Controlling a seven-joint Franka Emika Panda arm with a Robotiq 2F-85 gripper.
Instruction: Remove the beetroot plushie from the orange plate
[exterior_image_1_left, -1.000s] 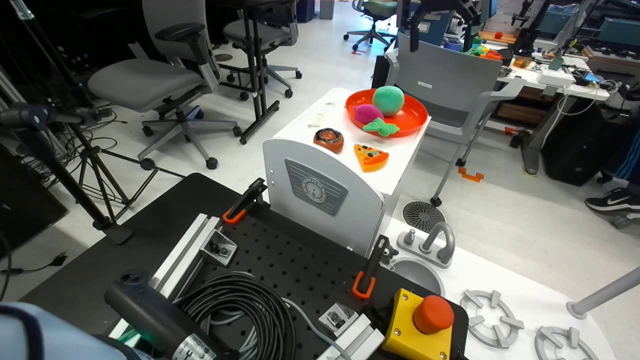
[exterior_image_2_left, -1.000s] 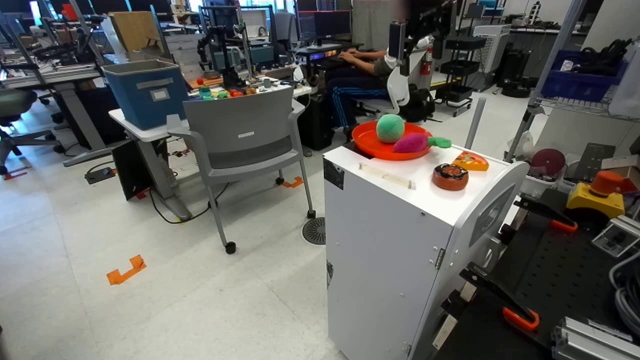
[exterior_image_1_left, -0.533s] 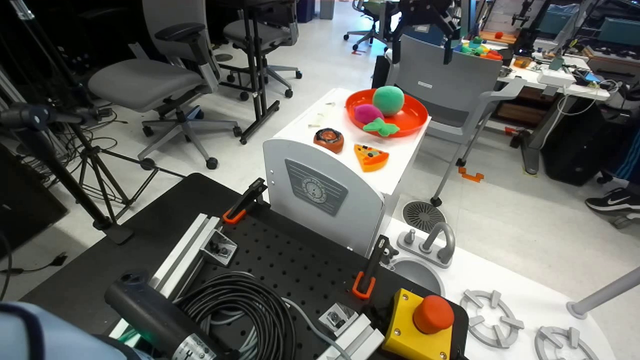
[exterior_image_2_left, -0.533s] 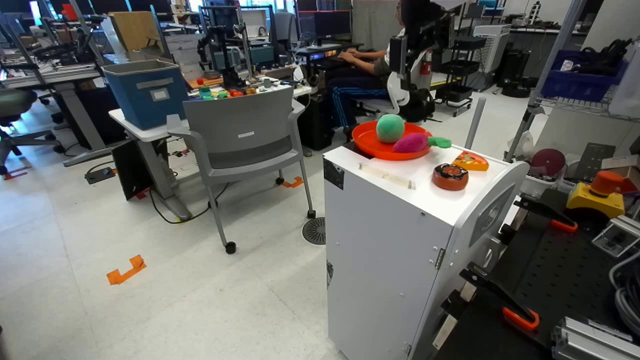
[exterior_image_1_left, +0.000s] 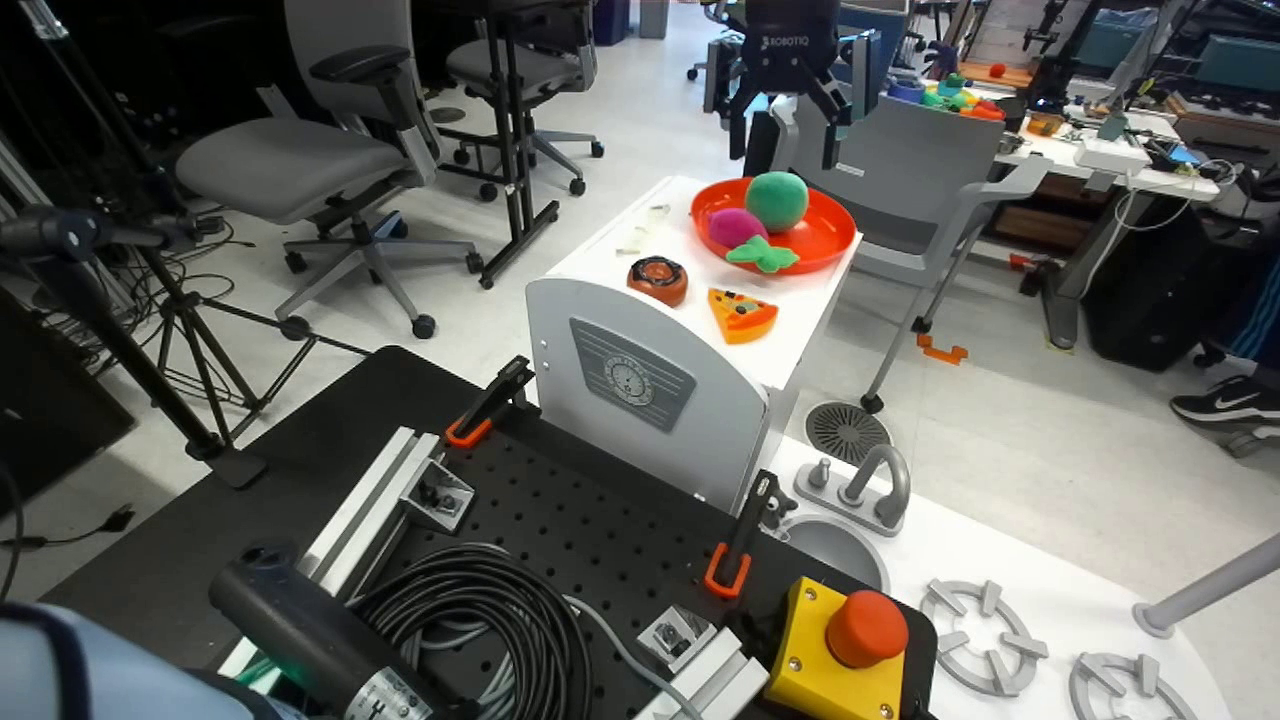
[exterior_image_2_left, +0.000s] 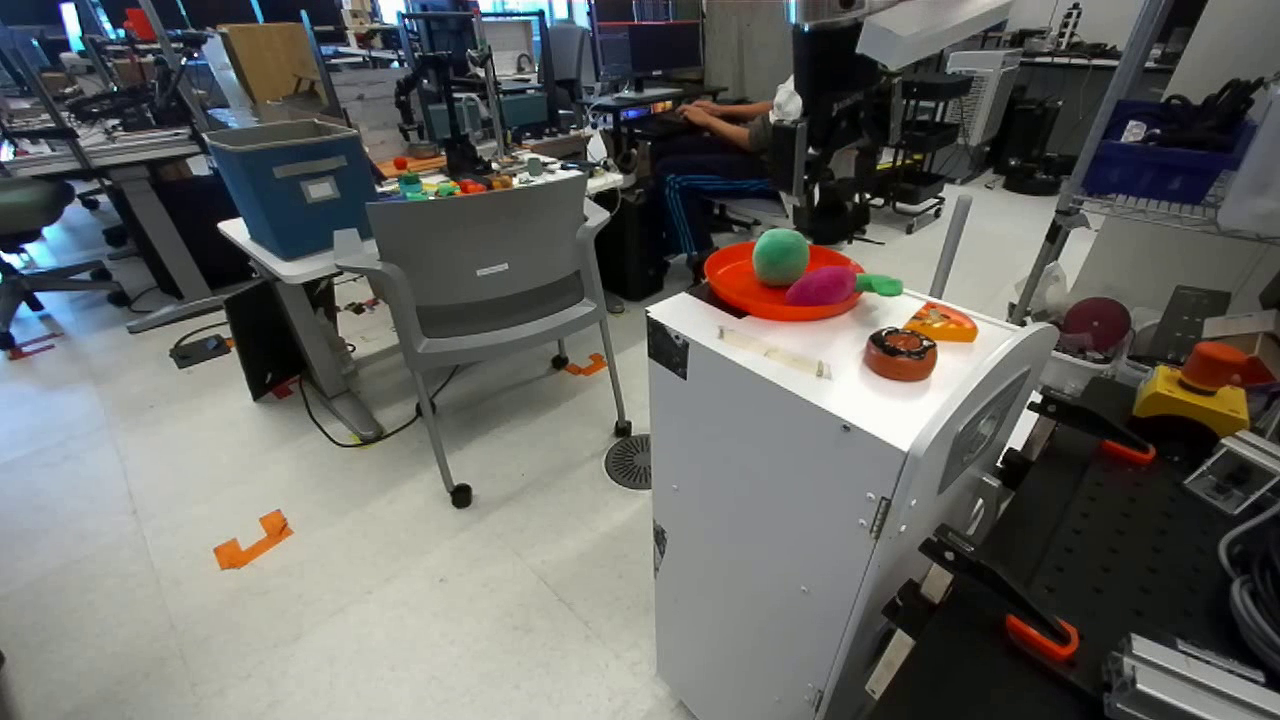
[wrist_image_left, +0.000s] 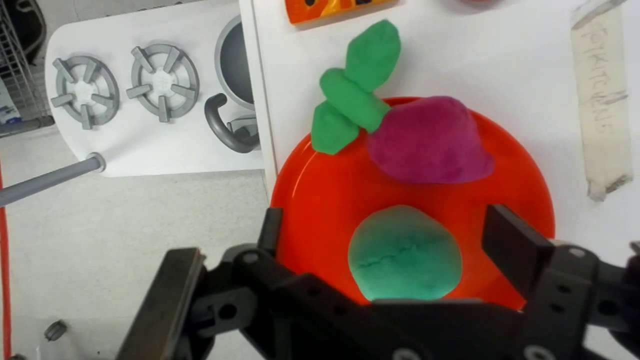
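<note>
The magenta beetroot plushie (exterior_image_1_left: 736, 229) with green leaves lies in the orange plate (exterior_image_1_left: 828, 228), its leaves over the rim. It also shows in an exterior view (exterior_image_2_left: 823, 286) and in the wrist view (wrist_image_left: 430, 142). A green plush ball (wrist_image_left: 405, 255) sits beside it in the plate. My gripper (exterior_image_1_left: 784, 152) is open and empty, above the plate. In the wrist view its fingers (wrist_image_left: 385, 217) appear on either side of the green ball, with the plushie farther up the picture. The exterior views show the gripper above the ball, apart from it.
The plate stands on a white cabinet (exterior_image_2_left: 780, 500). A pizza-slice toy (exterior_image_1_left: 742, 316) and a brown round toy (exterior_image_1_left: 658, 281) lie on the same top. A toy faucet (exterior_image_1_left: 882, 485) and sink (exterior_image_1_left: 835, 550) are beside the cabinet. A grey chair (exterior_image_2_left: 480, 260) stands near it.
My gripper has come down and moved left in an exterior view, to above the plate, still open. The plushie, the ball and the plate have not moved.
</note>
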